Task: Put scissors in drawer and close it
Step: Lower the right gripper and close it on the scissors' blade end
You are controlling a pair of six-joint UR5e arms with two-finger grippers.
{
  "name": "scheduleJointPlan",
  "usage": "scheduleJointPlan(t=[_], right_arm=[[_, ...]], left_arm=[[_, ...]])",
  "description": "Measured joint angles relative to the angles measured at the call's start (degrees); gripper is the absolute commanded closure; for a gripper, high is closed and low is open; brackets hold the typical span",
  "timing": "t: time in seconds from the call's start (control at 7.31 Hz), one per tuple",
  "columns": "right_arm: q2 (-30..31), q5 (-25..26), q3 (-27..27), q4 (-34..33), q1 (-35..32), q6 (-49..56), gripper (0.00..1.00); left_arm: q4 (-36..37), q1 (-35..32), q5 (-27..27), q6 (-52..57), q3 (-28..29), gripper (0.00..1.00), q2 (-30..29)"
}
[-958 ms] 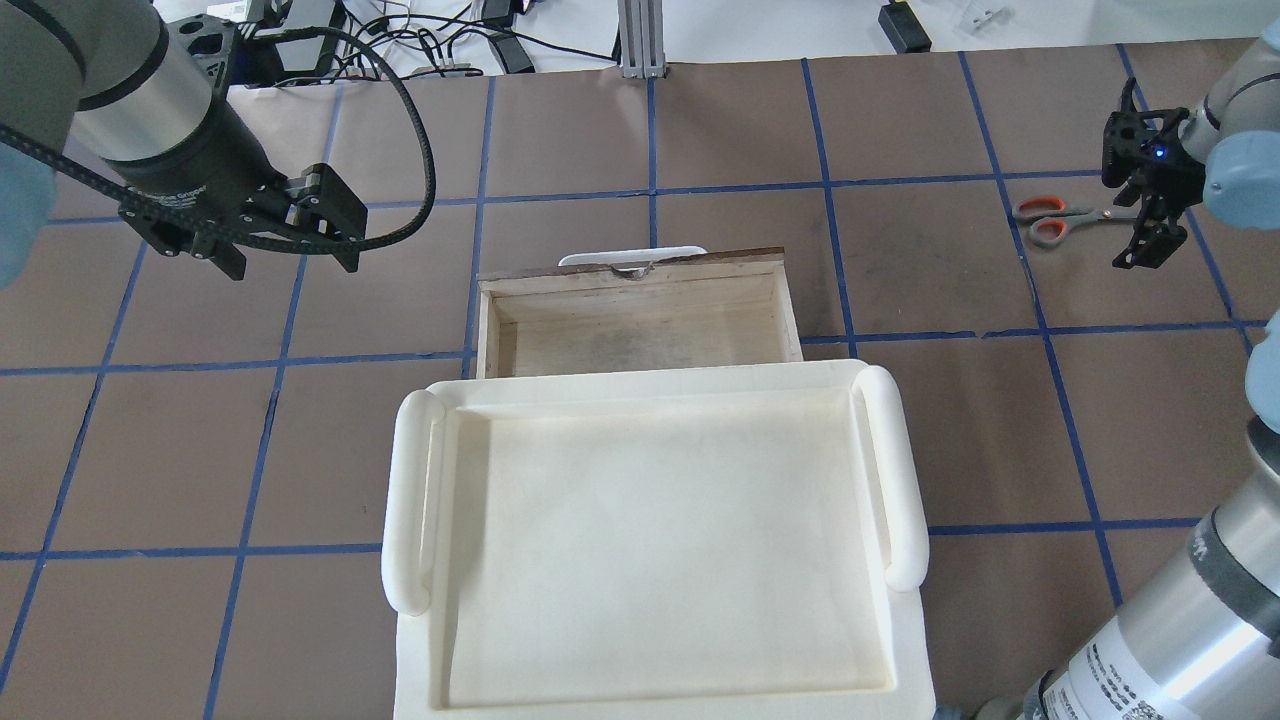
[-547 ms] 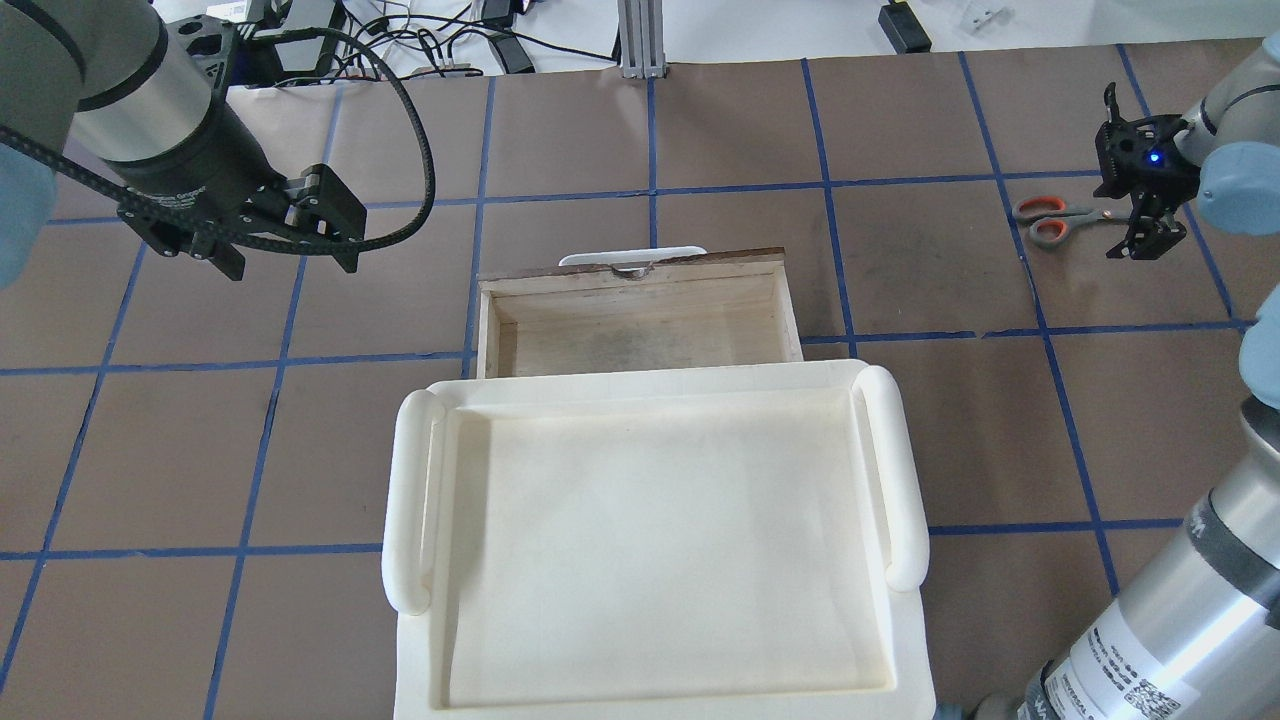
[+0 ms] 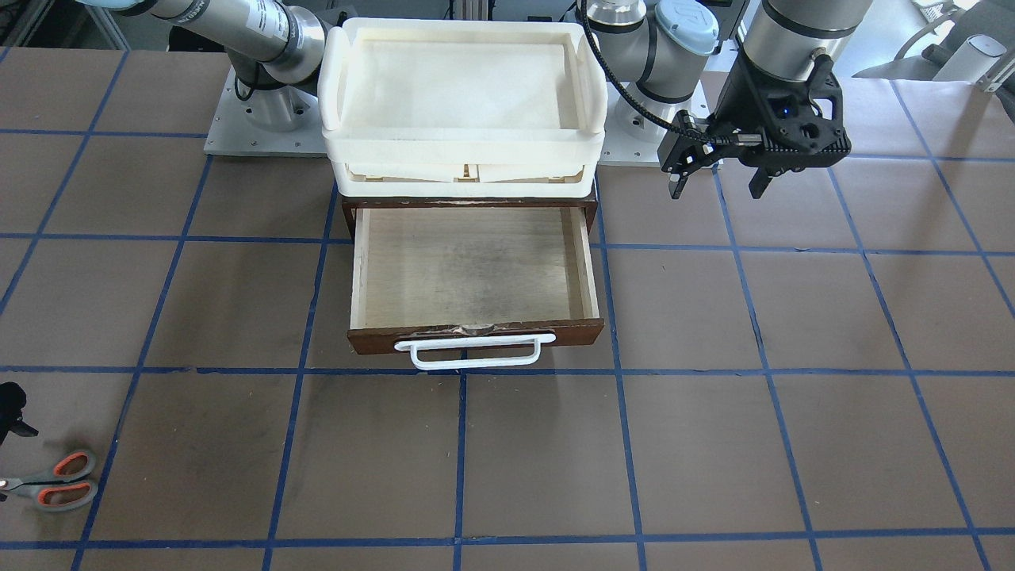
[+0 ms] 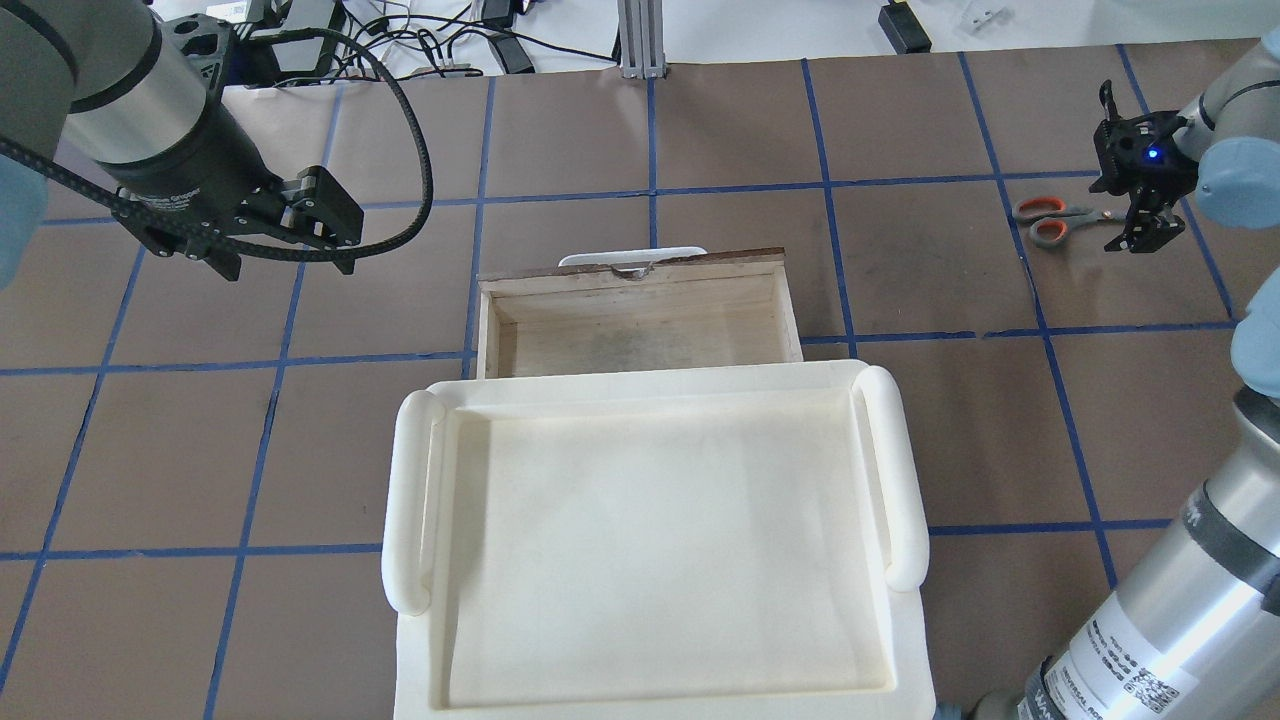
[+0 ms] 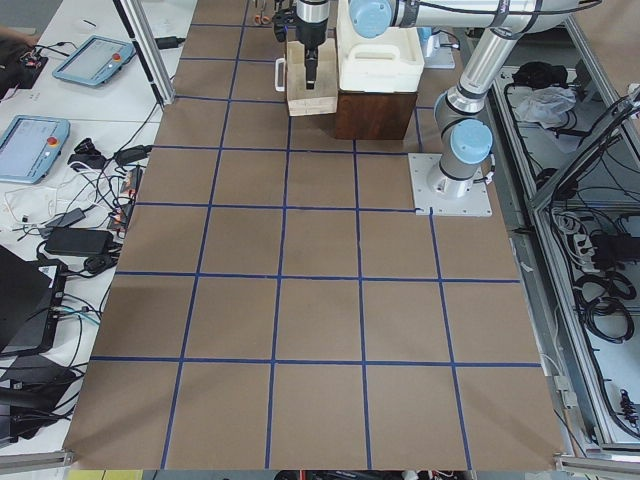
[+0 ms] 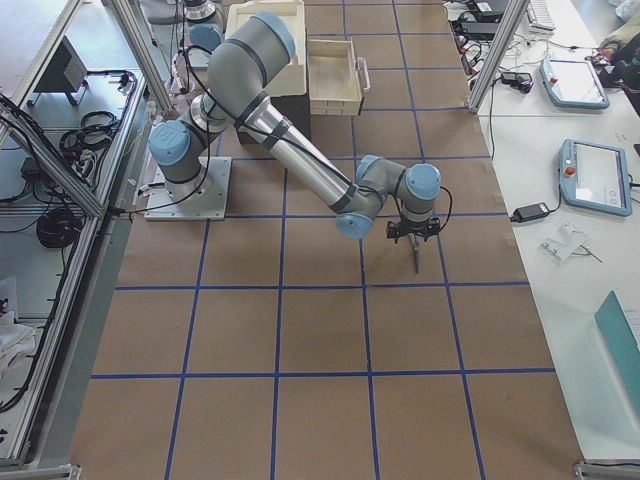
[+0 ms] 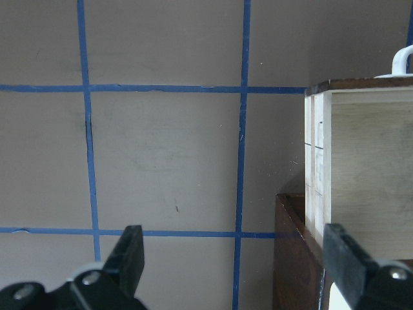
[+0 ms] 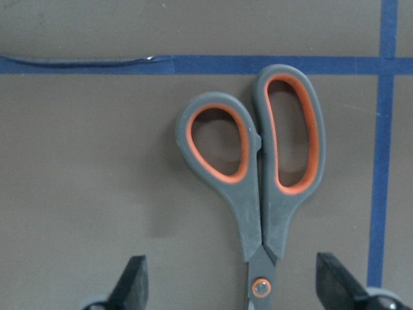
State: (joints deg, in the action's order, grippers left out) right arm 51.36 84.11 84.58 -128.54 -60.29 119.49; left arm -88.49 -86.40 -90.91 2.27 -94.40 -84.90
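Now, scissors (image 8: 264, 174): closed, flat on tabletop (image 4: 900, 280), well apart from drawer (image 3: 474, 274).
Drawer: pulled open, below white tray (image 4: 410, 480).
Right pincer (image 8: 233, 279): spread, seemingly hovering astride scissors' pivot.
Left pincer (image 7: 233, 248): spread, beside drawer.

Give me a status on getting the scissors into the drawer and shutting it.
Done: the drawer stands pulled open, its plywood floor bare. In hand: the right gripper is open just above the scissors, straddling their pivot; nothing is gripped, and they lie flat on the table. Left: grasp, carry, drop in, push shut. The left gripper, open, hovers beside the drawer.
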Motion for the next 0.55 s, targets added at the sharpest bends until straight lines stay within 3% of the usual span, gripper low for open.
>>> scheduleJointPlan(t=[0.55], right_arm=[[-1.5,-0.5,-0.2,0.0,0.0,-1.7,0.17]], left_arm=[[0.1,0.0,-0.1,-0.1,-1.1,0.00,0.4]])
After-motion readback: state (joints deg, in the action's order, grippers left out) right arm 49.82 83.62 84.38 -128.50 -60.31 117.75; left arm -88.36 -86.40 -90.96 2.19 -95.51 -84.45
